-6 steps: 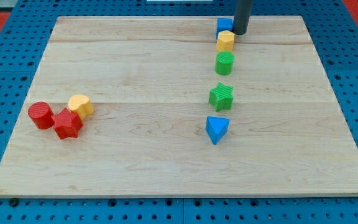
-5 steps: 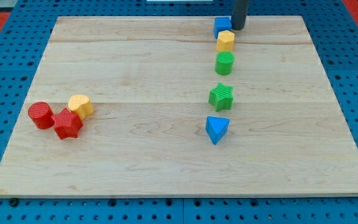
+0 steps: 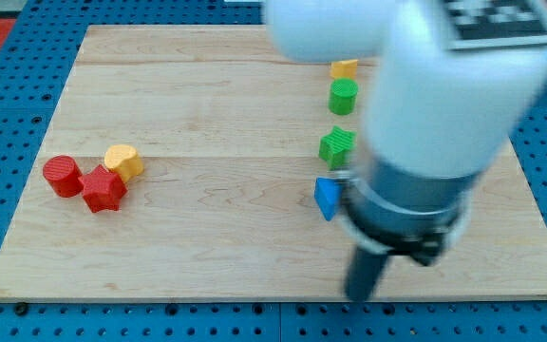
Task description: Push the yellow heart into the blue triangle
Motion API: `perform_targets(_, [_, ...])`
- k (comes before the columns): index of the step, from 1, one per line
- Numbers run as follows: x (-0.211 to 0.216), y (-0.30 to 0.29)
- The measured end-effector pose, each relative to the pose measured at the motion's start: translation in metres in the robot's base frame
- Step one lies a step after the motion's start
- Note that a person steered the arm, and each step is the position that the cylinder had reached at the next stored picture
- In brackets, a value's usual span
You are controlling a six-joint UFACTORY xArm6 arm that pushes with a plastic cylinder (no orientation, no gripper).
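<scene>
Looming blurred across the view's right half, the white arm (image 3: pixel 444 85) is seen reaching down from the view's top over the wooden board (image 3: pixel 207 247), its dark collar narrowing to the straight rod, and my tip (image 3: pixel 361 294) is placed near the board's bottom edge, below and slightly to the view's right of the blue triangle (image 3: pixel 326 197). Nothing is carried by the rod; my tip is seen apart from every block, with bare wood shown between it and the triangle. The blue triangle is partly covered on its right side by the arm's collar. Seven blocks can be counted. Two yellow ones are shown: the yellow heart (image 3: pixel 122 161), lying far to the view's left and well apart from the triangle, and a yellow block (image 3: pixel 344 68) near the view's top, its upper part hidden by the arm. Two green ones are lined up below that: a green cylinder (image 3: pixel 343 96) and a green star (image 3: pixel 337 147). Two red ones are clustered touching the heart: a red cylinder (image 3: pixel 62 176) and a red star (image 3: pixel 103 188). One blue block, the triangle, is visible; whether others are hidden behind the arm cannot be told.
</scene>
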State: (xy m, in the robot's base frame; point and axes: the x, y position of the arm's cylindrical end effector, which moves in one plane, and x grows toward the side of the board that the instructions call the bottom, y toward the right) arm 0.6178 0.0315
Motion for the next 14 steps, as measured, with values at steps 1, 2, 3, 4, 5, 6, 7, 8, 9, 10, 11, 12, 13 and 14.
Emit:
perform_targets(1, [-0.035,-0.07])
perform_targets(2, [-0.089,-0.128])
perform_targets(3, [-0.169,-0.155])
perform_targets(4, [-0.218,-0.202])
perform_targets(5, [-0.206,-0.244])
perform_targets(6, [-0.172,-0.251])
perform_targets(7, [-0.161,-0.251])
perform_targets(8, [-0.163,-0.176])
perform_targets(9, [-0.147,-0.141])
perform_targets(10, [-0.14,-0.122])
perform_targets(11, [-0.14,-0.073])
perform_targets(12, [-0.13,-0.049])
perform_targets(13, [-0.129,-0.037])
perform_targets(14, [-0.129,-0.016])
